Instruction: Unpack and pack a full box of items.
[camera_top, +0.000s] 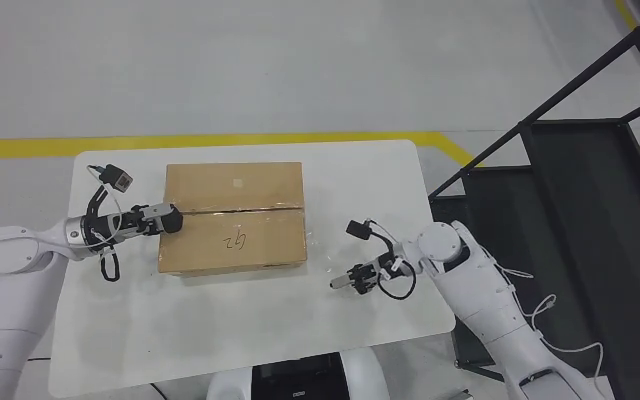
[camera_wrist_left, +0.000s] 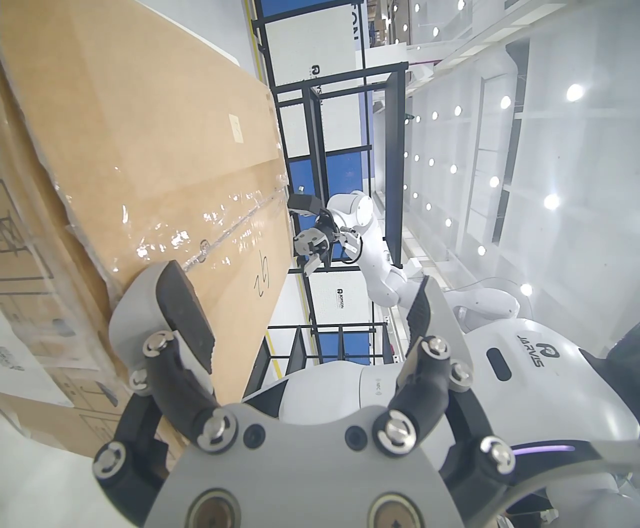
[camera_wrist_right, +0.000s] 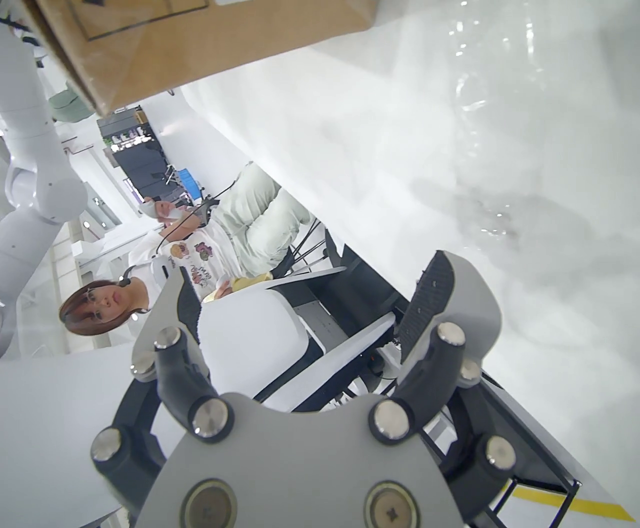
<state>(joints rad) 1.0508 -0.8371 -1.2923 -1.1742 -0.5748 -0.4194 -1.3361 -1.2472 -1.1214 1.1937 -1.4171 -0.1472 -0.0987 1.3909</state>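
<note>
Your box (camera_top: 235, 218) sits shut, centre-left of the top view: stiff cardboard, likely heavy if full, and slick along the tape (camera_wrist_left: 220, 235) on its seam, so work the seam and flap edges rather than spanning it. Left gripper (camera_top: 170, 218) is at the box's left end, right gripper (camera_top: 345, 283) off its lower right, both jaws wide and empty. The left wrist view adds what the top view misses: wrinkled tape and ragged cardboard at that end, just beside one pad (camera_wrist_left: 182, 300).

White glossy arms (camera_top: 487, 300), black wrist cables (camera_top: 106, 268). Left end effector (camera_wrist_left: 300, 305), right end effector (camera_wrist_right: 310, 280): grey plate (camera_wrist_left: 300, 465), black links (camera_wrist_left: 420, 395), silver screws (camera_wrist_left: 434, 345), ribbed pads (camera_wrist_left: 185, 310).
</note>
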